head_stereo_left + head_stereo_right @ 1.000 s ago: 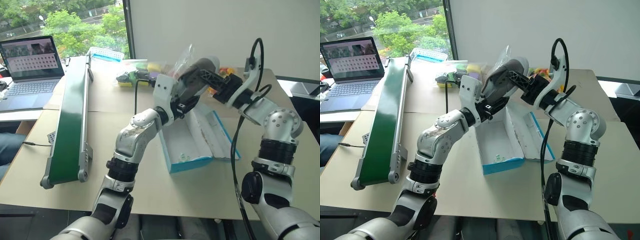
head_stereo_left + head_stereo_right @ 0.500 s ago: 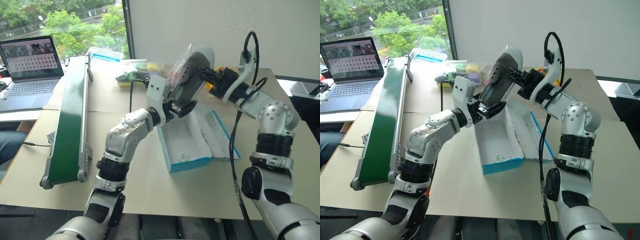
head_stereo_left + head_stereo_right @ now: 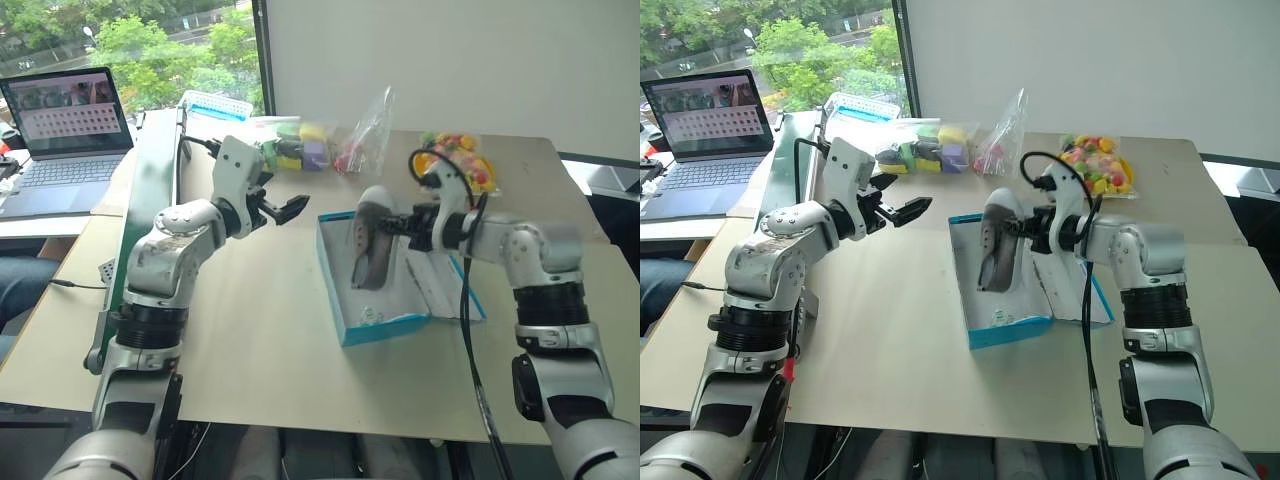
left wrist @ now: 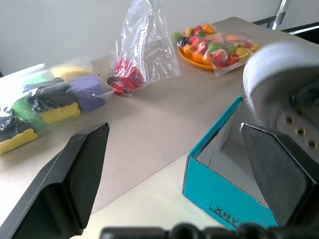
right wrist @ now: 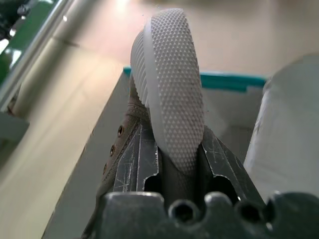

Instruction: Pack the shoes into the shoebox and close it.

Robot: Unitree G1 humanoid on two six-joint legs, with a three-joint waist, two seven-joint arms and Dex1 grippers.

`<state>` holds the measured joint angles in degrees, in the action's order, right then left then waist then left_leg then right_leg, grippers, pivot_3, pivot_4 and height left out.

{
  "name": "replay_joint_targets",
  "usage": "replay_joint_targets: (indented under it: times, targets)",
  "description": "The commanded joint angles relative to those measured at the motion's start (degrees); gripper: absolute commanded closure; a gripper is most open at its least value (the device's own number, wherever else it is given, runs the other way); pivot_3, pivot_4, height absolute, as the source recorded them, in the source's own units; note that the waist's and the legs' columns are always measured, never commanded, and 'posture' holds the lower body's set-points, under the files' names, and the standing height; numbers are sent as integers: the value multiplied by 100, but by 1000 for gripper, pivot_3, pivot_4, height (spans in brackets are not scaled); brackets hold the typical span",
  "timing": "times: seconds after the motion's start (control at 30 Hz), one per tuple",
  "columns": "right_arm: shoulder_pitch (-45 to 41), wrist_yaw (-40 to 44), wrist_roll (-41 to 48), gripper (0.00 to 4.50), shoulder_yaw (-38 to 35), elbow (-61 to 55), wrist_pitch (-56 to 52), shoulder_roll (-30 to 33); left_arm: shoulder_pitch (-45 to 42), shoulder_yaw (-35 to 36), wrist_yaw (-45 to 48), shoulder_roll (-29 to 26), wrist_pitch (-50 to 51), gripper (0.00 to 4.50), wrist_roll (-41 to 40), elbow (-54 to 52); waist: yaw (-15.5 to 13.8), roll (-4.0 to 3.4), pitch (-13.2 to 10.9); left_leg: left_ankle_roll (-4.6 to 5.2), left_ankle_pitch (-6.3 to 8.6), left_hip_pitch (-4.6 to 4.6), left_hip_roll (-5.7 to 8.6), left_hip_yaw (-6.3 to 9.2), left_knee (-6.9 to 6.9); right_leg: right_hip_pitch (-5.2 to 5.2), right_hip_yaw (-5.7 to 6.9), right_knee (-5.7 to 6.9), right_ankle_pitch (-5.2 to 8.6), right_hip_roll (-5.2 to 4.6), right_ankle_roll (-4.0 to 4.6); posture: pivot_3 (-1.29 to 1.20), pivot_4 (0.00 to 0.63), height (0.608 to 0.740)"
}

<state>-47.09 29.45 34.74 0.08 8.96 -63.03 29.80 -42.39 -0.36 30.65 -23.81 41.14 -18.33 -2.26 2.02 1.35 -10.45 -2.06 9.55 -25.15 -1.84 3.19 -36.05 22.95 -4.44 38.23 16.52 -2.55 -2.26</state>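
One shoe (image 3: 368, 248) was held over the open blue shoebox (image 3: 340, 300) on the counter (image 3: 260, 330), pinched near the toe by the right hand (image 3: 400, 224), forearm reaching in level. The left hand (image 3: 285, 210) hung wide and empty, apart to the box's left.

Silver jointed arms, black cuffs and cables, black two-fingered left claw (image 3: 290, 208)
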Motion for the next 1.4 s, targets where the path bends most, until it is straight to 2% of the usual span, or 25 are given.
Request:
replay_joint_targets:
  times: [0.03, 0.33, 0.5, 0.53, 0.67, 0.87, 0.9, 1.07, 1.23, 1.4]
  targets:
    - [128, 219, -468, 4143, 448, -276, 213, 314, -84, -8, -98, 99, -142, 0, 26, -309, 4, 0, 0, 0, 0, -3, 0, 0, 0, 5, 0, 3, 0, 1, 0, 0, 150, 740]
    - [188, 695, -1460, 4143, 1517, -286, 673, 539, -16, -78, -290, 186, -166, 0, 161, -324, 42, 0, 1, 0, 0, -4, -2, -2, -1, 12, -3, 15, 0, 3, 0, 0, 150, 740]
    - [-89, 744, -2151, 4143, 2100, 98, 1158, 274, 46, -81, -425, 302, -85, 0, 160, -466, 41, 3, 2, 0, 0, -4, -1, -1, -8, 11, -3, 18, 0, 3, 0, 0, 150, 740]
    - [-118, 766, -2196, 3653, 2119, 149, 1179, 209, 55, -85, -443, 316, -65, 0, 158, -496, 43, 4, 2, 0, 0, -3, -2, -1, -11, 10, -3, 20, 0, 3, 0, 0, 150, 740]
    - [-285, 769, -2376, 2464, 2061, 246, 1248, 19, 93, -147, -440, 305, -29, 0, 185, -589, 47, 5, 3, 0, -1, -3, -2, 1, -19, 11, -3, 34, 0, 4, 0, 0, 150, 740]
    - [-769, 522, -2607, 274, 1737, 55, 1279, -162, 179, -214, -387, 272, 58, 0, 172, -699, 46, 4, 2, 0, -1, -3, -1, 1, -20, 18, -4, 45, 0, 4, 0, 0, 150, 740]
    - [-835, 502, -2610, 59, 1682, 18, 1266, -182, 188, -227, -382, 279, 75, 0, 163, -715, 45, 4, 2, 0, -1, -3, -2, 1, -19, 19, -4, 46, 0, 4, 0, 0, 150, 740]
    - [-1258, 437, -2786, 59, 1575, -308, 1252, -92, 130, -276, -358, 286, 83, 0, 175, -695, 41, 4, 2, 0, -1, -3, -1, 1, -18, 19, -3, 45, 0, 3, 0, 0, 150, 740]
    - [-1349, 1218, -1888, 59, 852, -1009, 883, 63, 71, -59, -617, 173, 189, 0, 290, -609, 39, 4, 2, 0, -1, -4, -2, 1, -17, 20, -3, 47, 0, 3, 0, 0, 150, 740]
    - [-963, 1890, -1875, 59, 805, -945, 1476, 710, 267, 252, -1170, 103, 325, 0, 534, -419, 27, 4, 2, 0, -1, -3, -1, 3, -19, 17, -1, 45, 0, 3, 0, 0, 150, 740]
